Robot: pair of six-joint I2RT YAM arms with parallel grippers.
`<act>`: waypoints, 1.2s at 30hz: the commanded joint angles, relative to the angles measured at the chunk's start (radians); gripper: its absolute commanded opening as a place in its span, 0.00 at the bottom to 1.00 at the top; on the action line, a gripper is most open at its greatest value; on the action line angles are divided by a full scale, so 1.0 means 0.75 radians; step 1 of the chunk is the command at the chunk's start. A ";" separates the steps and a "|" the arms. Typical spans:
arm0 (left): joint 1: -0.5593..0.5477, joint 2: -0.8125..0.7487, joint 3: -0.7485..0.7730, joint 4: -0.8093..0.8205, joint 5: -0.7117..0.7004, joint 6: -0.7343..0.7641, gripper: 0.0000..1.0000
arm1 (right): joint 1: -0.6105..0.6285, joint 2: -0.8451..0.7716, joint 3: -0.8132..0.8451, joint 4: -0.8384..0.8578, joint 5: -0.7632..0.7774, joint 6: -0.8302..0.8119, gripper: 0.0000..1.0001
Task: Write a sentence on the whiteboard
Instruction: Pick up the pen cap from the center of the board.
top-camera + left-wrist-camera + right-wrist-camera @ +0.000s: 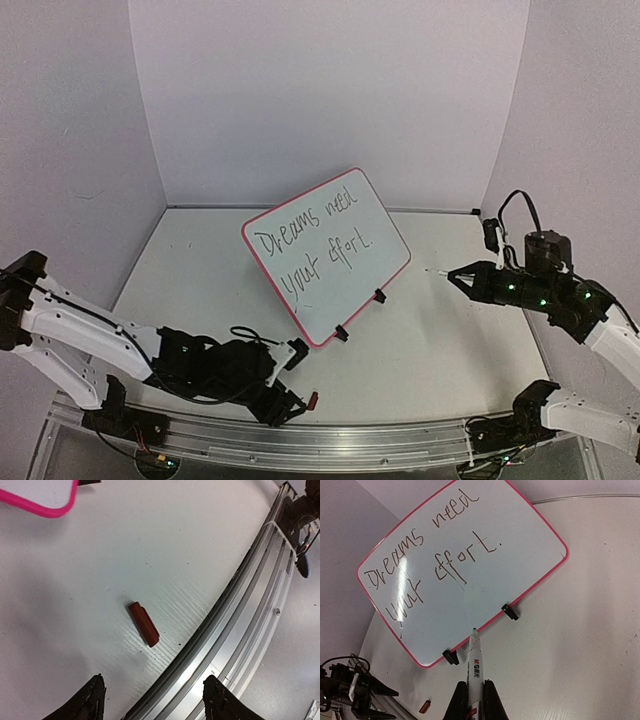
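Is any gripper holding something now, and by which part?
The right gripper holds a white marker by its barrel, tip exposed. The left gripper is open and empty, near a red cap.

plain pale lilac walls close the scene on three sides: a back wall (330, 90) across the top of the frame, a left wall (60, 120) and a right wall (590, 100) at the edges. a white table (450, 340) fills the middle under soft light. a curved aluminium rail (350, 445) runs along the bottom edge.
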 commanded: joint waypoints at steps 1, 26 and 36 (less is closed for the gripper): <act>-0.131 0.269 0.312 -0.148 -0.178 -0.041 0.66 | -0.002 -0.072 -0.027 0.006 0.010 0.045 0.00; -0.167 0.594 0.626 -0.488 -0.279 -0.123 0.35 | -0.002 -0.154 -0.072 -0.004 0.027 0.035 0.00; -0.142 0.614 0.605 -0.456 -0.257 -0.176 0.27 | -0.002 -0.163 -0.075 -0.006 0.031 0.039 0.00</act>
